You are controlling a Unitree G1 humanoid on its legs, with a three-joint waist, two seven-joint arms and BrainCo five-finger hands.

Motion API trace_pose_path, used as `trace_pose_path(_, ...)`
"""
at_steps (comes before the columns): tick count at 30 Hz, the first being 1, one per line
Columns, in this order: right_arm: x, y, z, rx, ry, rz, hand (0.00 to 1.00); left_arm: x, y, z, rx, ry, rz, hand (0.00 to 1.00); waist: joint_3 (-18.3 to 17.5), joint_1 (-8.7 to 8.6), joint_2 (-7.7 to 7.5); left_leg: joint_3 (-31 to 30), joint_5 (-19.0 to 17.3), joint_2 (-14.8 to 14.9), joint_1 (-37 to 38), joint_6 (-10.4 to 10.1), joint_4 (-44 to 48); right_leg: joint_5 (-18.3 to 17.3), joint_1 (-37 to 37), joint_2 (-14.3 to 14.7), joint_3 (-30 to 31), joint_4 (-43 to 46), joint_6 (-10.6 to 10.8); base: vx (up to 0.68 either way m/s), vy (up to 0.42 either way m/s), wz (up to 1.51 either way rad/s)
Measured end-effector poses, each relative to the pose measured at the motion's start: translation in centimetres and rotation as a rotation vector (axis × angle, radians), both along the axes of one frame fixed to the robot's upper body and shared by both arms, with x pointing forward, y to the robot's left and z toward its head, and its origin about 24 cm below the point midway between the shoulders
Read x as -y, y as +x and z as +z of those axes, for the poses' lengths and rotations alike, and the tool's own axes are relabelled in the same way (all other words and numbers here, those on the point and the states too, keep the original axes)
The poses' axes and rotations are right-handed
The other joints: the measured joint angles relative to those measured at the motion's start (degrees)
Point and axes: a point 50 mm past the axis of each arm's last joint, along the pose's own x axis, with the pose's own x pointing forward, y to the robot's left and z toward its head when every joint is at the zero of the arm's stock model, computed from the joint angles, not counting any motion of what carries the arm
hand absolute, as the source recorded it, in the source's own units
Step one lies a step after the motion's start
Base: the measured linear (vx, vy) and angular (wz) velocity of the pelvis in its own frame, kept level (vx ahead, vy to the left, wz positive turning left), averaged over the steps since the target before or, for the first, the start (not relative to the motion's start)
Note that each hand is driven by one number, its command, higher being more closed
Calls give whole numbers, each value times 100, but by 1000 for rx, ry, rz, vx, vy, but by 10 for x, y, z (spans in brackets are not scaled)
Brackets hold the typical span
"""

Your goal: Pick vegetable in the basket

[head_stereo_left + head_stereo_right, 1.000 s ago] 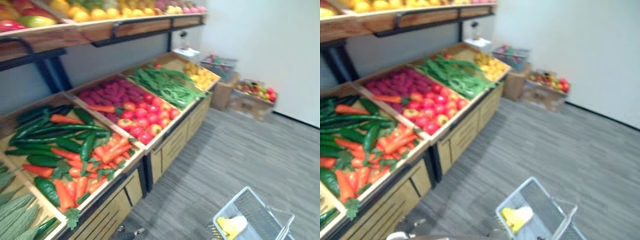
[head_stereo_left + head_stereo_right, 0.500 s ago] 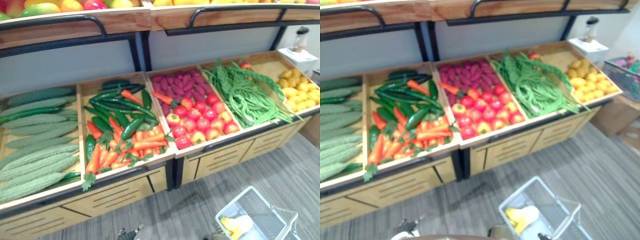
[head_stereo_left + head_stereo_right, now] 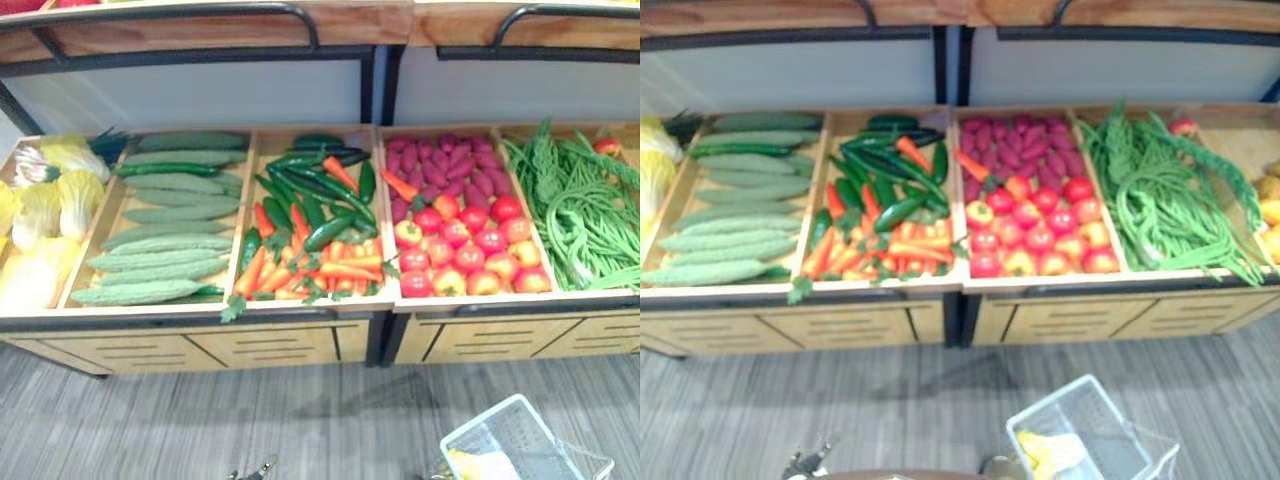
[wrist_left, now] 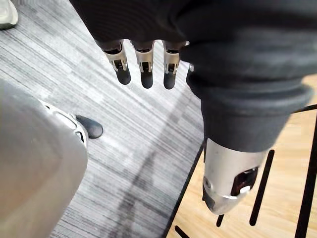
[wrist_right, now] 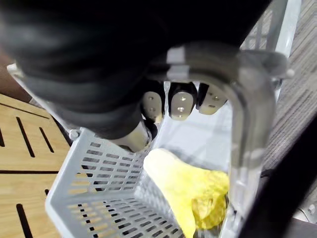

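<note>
wooden produce stand [image 3: 270, 345] with slotted drawer fronts, black metal bar [image 3: 200, 56], grey plank floor [image 3: 150, 420]

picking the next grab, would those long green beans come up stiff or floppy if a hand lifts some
Probably floppy: the green beans are long, thin and curve over each other. They lie tangled, so several may lift together. Slim as they look, likely light; they might overhang the basket.
</note>
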Motion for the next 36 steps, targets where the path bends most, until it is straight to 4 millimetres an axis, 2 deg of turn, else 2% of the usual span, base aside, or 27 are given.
trace_pose_path(5,-2,-10,-1,-29,11,-7,100,-3,1,0,5,-1,-21,0,-75,-60,30,27,112,-105,44,35,-260,88,-13,-10,88,-164,64,-102,28,0)
trace_pose_path(9,-2,-16,-1,-47,1,1,100,-22,24,16,90,126,-11,0,-130,-62,94,104,144,-125,40,88,-377,145,-58,3,195,-269,105,-48,21,-7)
trace_pose_path(11,-1,-15,0,-51,-16,29,100,-38,40,35,162,271,46,0,-131,-47,96,152,143,-120,34,87,-385,146,-95,19,240,-265,106,8,-2,-9)
trace_pose_path(13,0,-18,1,-68,-42,56,100,-56,68,73,298,510,90,0,-145,-26,106,150,172,-118,41,38,-437,147,-99,35,238,-266,102,74,-6,1)
trace_pose_path(14,-1,-18,1,-73,-48,61,100,-59,73,83,328,567,90,0,-157,-25,111,149,183,-118,41,32,-455,149,-100,45,237,-259,100,134,-9,1)
trace_pose_path(15,-1,-17,1,-74,-55,74,100,-63,84,102,381,678,78,0,-163,-28,117,141,197,-125,53,26,-458,160,-104,73,240,-246,87,129,-12,3)
trace_pose_path(18,0,-17,2,-78,-71,80,100,-60,111,149,532,919,-8,0,-214,-41,107,134,196,-143,65,28,-470,161,-96,107,432,-256,84,134,9,4)
trace_pose_path(21,4,-16,3,-80,-80,103,100,-53,127,184,655,1088,-119,0,-238,-56,102,159,184,-179,146,47,-468,163,-56,122,647,-275,83,96,25,-8)
trace_pose_path(22,6,-15,3,-81,-85,115,100,-53,132,191,676,1142,-167,0,-286,-120,114,167,174,-198,148,64,-465,165,-56,120,714,-308,83,86,28,-16)
trace_pose_path(23,9,-13,4,-81,-89,125,100,-54,137,197,685,1185,-204,0,-308,-180,129,185,157,-215,158,90,-463,193,-53,128,802,-363,82,61,23,-22)
trace_pose_path(26,13,-11,4,-80,-87,145,100,-54,152,211,728,1271,-298,0,-321,-189,149,345,132,-218,160,132,-436,453,-35,204,1042,-691,83,20,30,-34)
trace_pose_path(28,14,-10,5,-78,-86,159,100,-54,159,213,735,1294,-345,0,-320,-209,147,359,131,-236,160,133,-420,540,-32,208,1118,-811,112,-5,38,-26)
trace_pose_path(30,15,-4,5,-71,-90,187,100,-57,168,214,718,1347,-441,0,-303,-335,148,452,96,-269,133,178,-358,673,-35,201,1246,-965,149,-30,35,-27)
trace_pose_path(32,15,0,5,-64,-94,212,100,-58,177,213,706,1360,-523,0,-293,-380,151,542,59,-297,122,215,-315,756,-72,206,1427,-1049,183,-78,34,-37)
trace_pose_path(33,16,9,6,-51,-100,240,100,-59,184,214,686,1392,-602,0,-241,-466,179,647,-9,-296,93,206,-280,832,-121,229,1555,-1114,187,-100,16,-32)
trace_pose_path(36,19,19,9,-30,-123,284,100,-60,197,217,668,1426,-740,0,-185,-491,208,823,-47,-299,-69,195,-229,1019,-309,265,1818,-1257,217,-135,-5,-41)
